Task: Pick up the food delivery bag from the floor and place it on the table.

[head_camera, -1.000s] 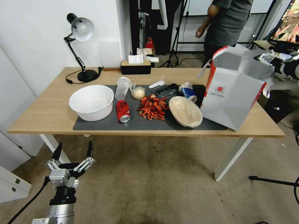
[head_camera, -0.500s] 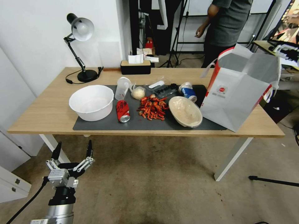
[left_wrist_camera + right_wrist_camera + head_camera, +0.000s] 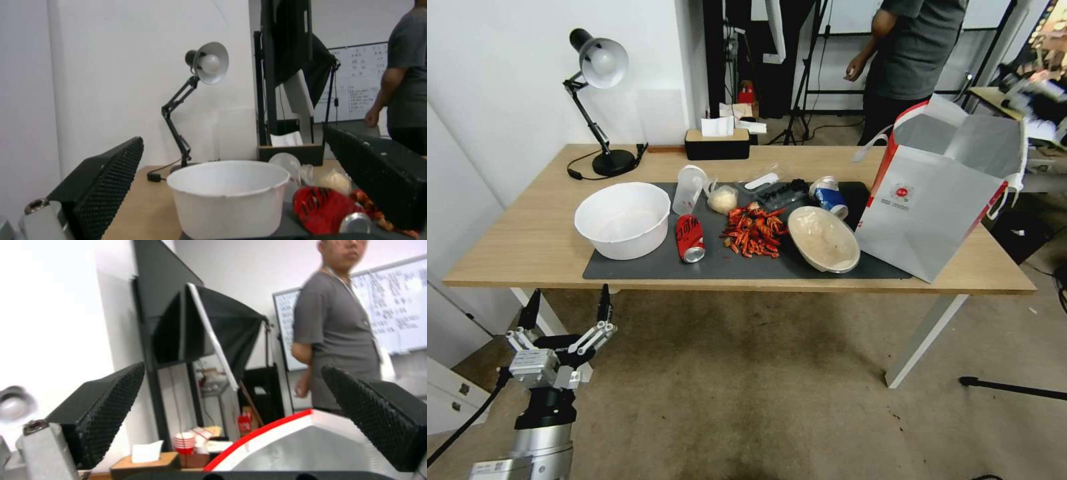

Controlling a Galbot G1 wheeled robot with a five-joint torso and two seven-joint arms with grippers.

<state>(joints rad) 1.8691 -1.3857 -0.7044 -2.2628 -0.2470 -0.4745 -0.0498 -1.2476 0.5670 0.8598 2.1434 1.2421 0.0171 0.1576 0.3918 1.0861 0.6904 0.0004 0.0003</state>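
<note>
Stood on the right end of the table (image 3: 527, 250), the food delivery bag (image 3: 934, 200), mouth open, foil lining showing, one bottom corner over the dark grey mat (image 3: 647, 267) and the rest on bare wood, leaning a little toward the table's near right corner. Hung loose at its two sides, the white strap handles. Was free of any grip. Hovered at the far right edge of the head view, above and behind the bag's rim, the right gripper (image 3: 231, 400), blurred there; seen from its own wrist camera with both black fingers (image 3: 106, 406) spread wide apart, nothing between them, the bag's red-edged rim just below. Hung low at the left, over the floor (image 3: 774, 400) and in front of the table's left leg, the left gripper (image 3: 566, 312), fingers likewise apart and pointing up toward the tabletop, empty. Lay on the mat, from left to right: a white bowl (image 3: 624, 219), a red can (image 3: 690, 237) on its side, a heap of red crayfish shells (image 3: 754, 230), a shallow beige bowl (image 3: 824, 239). Stood at the back left corner, a desk lamp (image 3: 597, 100).
</note>
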